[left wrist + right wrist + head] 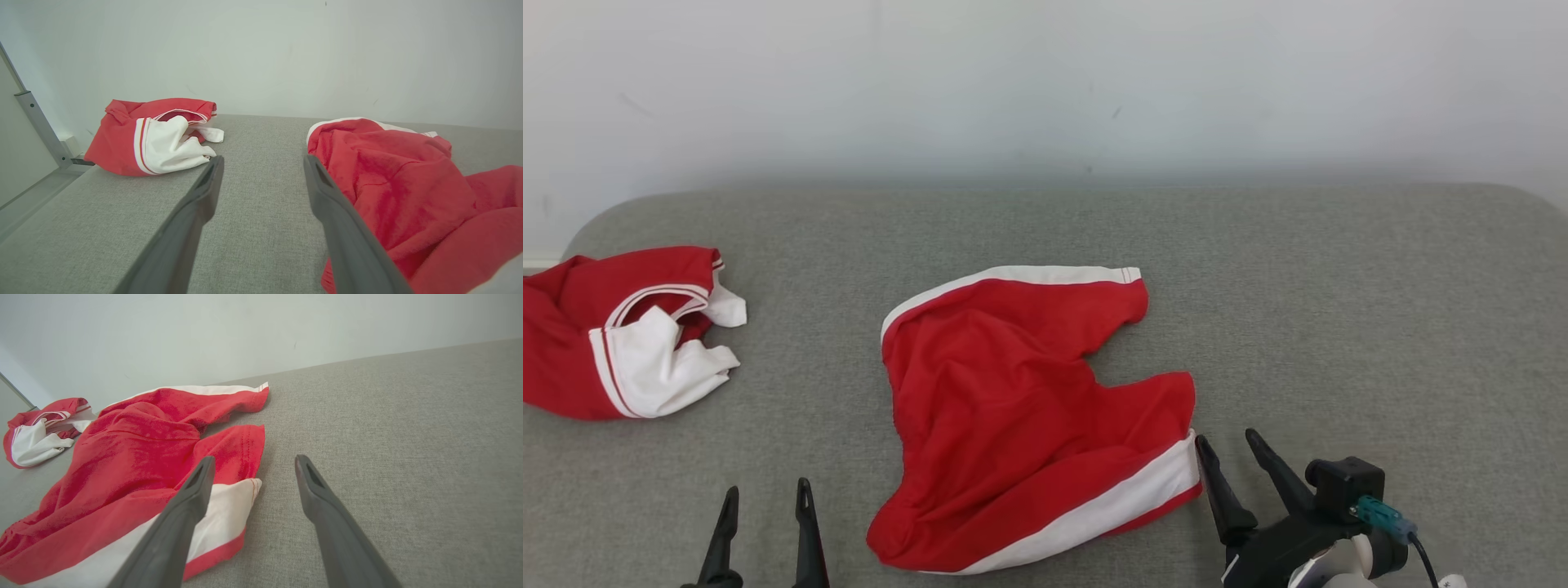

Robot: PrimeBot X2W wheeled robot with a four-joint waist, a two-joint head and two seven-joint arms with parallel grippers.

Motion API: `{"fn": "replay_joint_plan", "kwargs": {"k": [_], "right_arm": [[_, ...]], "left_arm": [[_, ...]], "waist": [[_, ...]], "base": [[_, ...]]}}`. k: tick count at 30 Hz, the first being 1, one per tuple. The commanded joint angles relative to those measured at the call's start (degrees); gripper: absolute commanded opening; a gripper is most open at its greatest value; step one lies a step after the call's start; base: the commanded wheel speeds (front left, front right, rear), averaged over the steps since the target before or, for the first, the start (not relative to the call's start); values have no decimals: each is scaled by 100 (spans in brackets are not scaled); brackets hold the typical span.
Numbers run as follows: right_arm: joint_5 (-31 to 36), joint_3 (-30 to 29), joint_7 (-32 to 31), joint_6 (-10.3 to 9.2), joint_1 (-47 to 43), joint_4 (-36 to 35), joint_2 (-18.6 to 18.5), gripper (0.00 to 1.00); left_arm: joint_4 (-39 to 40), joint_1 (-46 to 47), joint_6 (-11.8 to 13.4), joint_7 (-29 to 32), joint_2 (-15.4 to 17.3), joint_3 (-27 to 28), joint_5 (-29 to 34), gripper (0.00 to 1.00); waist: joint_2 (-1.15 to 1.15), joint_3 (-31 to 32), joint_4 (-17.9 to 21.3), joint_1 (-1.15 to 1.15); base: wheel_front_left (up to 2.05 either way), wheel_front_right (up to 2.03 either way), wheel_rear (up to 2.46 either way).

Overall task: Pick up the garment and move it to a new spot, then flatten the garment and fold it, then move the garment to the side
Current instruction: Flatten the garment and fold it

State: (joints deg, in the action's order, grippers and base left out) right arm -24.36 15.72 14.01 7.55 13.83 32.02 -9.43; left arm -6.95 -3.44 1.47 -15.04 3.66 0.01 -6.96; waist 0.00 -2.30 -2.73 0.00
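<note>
Red shorts (1013,392), soft, light and limp, look best pinched at their white-striped hem corner, the spread, empty right gripper (1225,437) just beside it, the left gripper (768,487) equally spread nearby.

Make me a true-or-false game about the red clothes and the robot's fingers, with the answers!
1. The red garment lies in the middle of the grey surface. True.
2. The left fingers are pinching the red garment. False: they are open, apart from it, holding nothing.
3. A second red-and-white garment lies off to the robot's left. True.
4. The right fingers are shut tight. False: they are open, beside the garment's white-striped corner.
5. The red garment is neatly folded. False: it lies rumpled and unfolded.
</note>
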Motion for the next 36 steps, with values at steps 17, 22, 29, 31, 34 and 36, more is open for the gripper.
{"fn": "replay_joint_plan", "kwargs": {"k": [17,22,29,31,34,36], "right_arm": [[-730,933,112,-13,515,1086,-97,0],[-274,467,120,-13,22,181,-298,0],[90,135,123,-13,-847,-485,-224,100],[118,57,124,-13,-965,-576,-201,100],[168,-82,124,-13,-1071,-796,-219,100],[204,-202,124,-14,-1164,-946,-266,100]], "left_arm": [[-210,117,-155,-20,-78,170,37,100],[-219,71,-150,-20,-81,175,-58,100],[-271,48,-118,-21,-79,90,-182,100],[-278,83,-112,-21,-79,73,-198,100],[-273,90,-86,-21,-79,56,-208,100],[-280,71,-89,-21,-79,48,-196,100]], "waist": [[0,-100,-79,0],[0,-35,131,0],[0,-40,366,0],[0,-44,389,0],[0,-31,409,0],[0,-4,404,0]], "base": [[0,0,0],[0,0,0],[0,0,0],[0,0,0],[0,0,0],[0,0,0]]}}
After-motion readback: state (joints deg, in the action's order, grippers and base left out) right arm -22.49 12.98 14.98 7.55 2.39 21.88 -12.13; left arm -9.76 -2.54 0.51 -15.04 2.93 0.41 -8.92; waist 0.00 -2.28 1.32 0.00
